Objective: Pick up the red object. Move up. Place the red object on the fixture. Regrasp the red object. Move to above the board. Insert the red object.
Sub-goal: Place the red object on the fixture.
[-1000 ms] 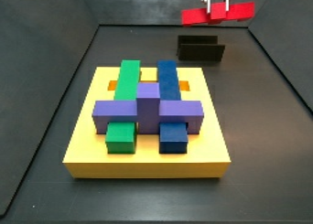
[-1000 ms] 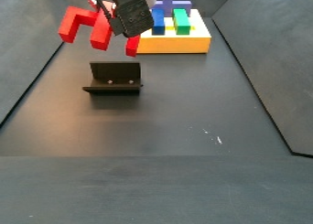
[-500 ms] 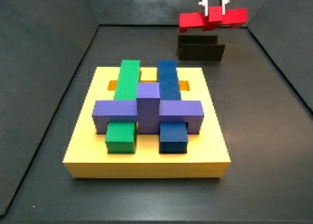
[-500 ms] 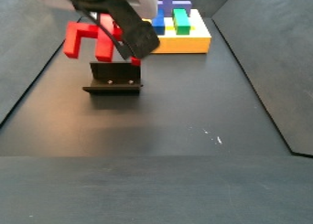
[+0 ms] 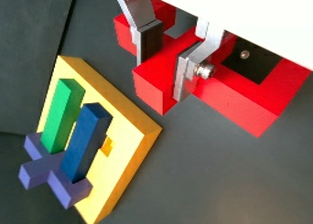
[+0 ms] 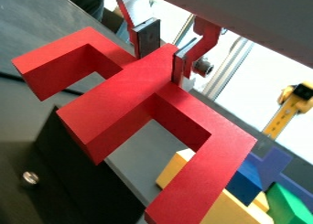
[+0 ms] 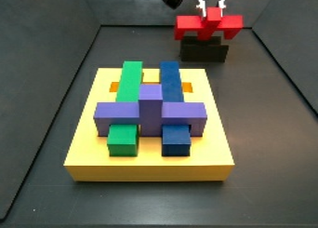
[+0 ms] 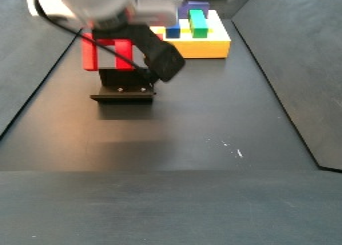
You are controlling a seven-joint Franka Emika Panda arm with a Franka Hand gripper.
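My gripper (image 5: 169, 54) is shut on the red object (image 5: 210, 85), its silver fingers (image 5: 189, 70) clamping the middle bar of the cross. In both side views the red object (image 7: 207, 27) (image 8: 112, 53) hangs low, right at the top of the dark fixture (image 7: 205, 51) (image 8: 124, 91); whether they touch I cannot tell. In a wrist view the gripper (image 6: 166, 54) holds the red object (image 6: 146, 92) over the fixture (image 6: 47, 164). The yellow board (image 7: 87, 157) (image 8: 201, 48) lies apart from it, bearing green, blue and purple blocks (image 7: 149, 109).
Grey walls enclose the dark floor on both sides (image 7: 50, 73) (image 8: 294, 99). The board (image 5: 132, 154) sits close beside the fixture in the wrist view. The arm's body (image 8: 100, 7) hangs over the fixture's end of the floor.
The gripper has come down with the red object, from high above the fixture to right at its top. The board and fixture have not moved.
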